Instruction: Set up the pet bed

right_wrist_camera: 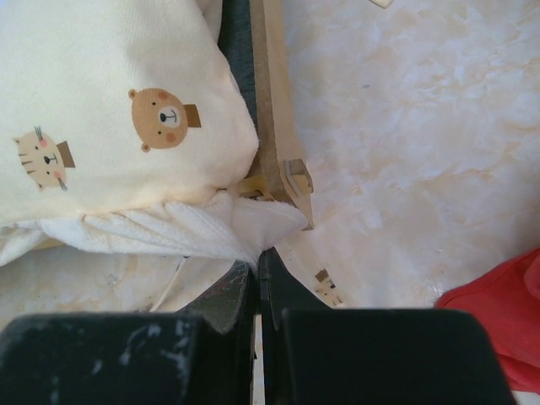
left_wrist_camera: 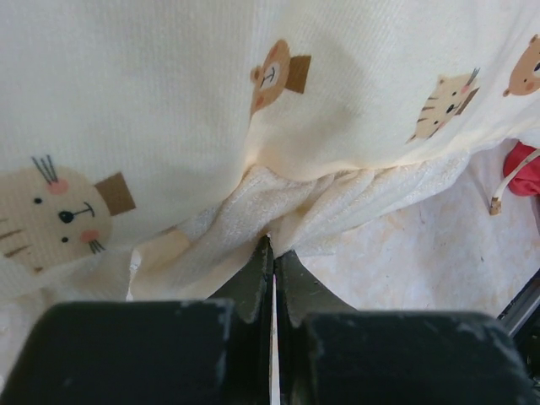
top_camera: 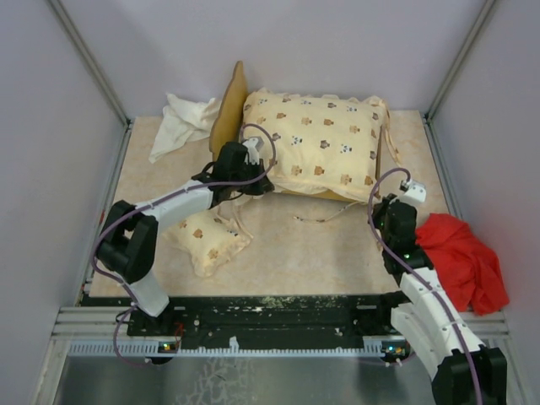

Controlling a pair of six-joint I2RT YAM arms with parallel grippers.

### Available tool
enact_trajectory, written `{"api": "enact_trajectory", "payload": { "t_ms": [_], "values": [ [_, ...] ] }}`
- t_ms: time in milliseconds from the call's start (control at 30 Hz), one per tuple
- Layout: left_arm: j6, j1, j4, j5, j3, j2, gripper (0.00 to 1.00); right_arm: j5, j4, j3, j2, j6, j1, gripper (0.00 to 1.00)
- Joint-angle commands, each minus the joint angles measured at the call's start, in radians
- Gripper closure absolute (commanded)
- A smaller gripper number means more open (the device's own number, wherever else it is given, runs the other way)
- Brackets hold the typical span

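Note:
The pet bed's light wooden frame (top_camera: 229, 108) stands at the back of the table, its wavy headboard on the left. The cream animal-print cushion (top_camera: 316, 143) lies on it. My left gripper (top_camera: 260, 173) is at the cushion's near left corner, and in the left wrist view this gripper (left_wrist_camera: 272, 245) is shut on the white towelling underside (left_wrist_camera: 253, 211). My right gripper (top_camera: 386, 196) is at the near right corner; in its wrist view it (right_wrist_camera: 257, 257) is shut on the same white fabric (right_wrist_camera: 211, 228) beside the frame's wooden rail (right_wrist_camera: 274, 126). The small matching pillow (top_camera: 207, 240) lies on the table under the left arm.
A plain white cloth (top_camera: 181, 122) is crumpled at the back left. A red cloth (top_camera: 460, 257) lies at the right edge beside the right arm. A thin tie cord (top_camera: 321, 218) trails on the table in front of the bed. Walls close the left, back and right sides.

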Motion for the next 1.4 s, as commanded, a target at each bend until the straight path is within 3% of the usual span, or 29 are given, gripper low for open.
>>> {"api": "enact_trajectory", "payload": {
  "t_ms": [0,300,400,467,500,633,767,933,1233,1367],
  "values": [
    [0.028,0.03,-0.063,0.015,0.014,-0.04,1.0,0.03,0.01,0.051,-0.037,-0.021,-0.029,1.0],
    [0.061,0.039,-0.097,0.035,0.027,-0.037,1.0,-0.102,-0.004,0.083,-0.047,-0.03,-0.079,1.0],
    [0.08,0.039,-0.075,0.109,0.021,-0.04,0.97,-0.192,-0.097,0.136,-0.012,-0.037,-0.079,1.0],
    [0.071,0.038,-0.075,0.157,0.021,-0.041,0.89,-0.236,-0.187,0.192,0.019,-0.05,-0.08,0.72],
    [0.069,0.037,-0.076,0.174,0.021,-0.045,0.84,-0.254,-0.222,0.214,0.027,-0.052,-0.079,0.66],
    [0.055,0.027,-0.064,0.216,-0.001,-0.085,0.69,-0.298,-0.296,0.277,0.017,-0.043,-0.064,0.66],
    [0.048,0.004,-0.045,0.222,-0.023,-0.122,0.64,-0.247,-0.292,0.291,0.021,-0.024,0.05,0.66],
    [0.041,-0.026,-0.015,0.219,-0.044,-0.131,0.6,-0.023,-0.302,0.318,0.071,-0.023,0.221,0.63],
    [0.024,-0.091,0.205,0.153,-0.069,-0.016,0.56,0.084,-0.285,0.429,0.25,0.001,0.473,0.63],
    [0.047,-0.09,0.242,0.062,-0.067,0.021,0.55,0.114,-0.196,0.406,0.326,-0.013,0.503,0.63]
  ]
}}
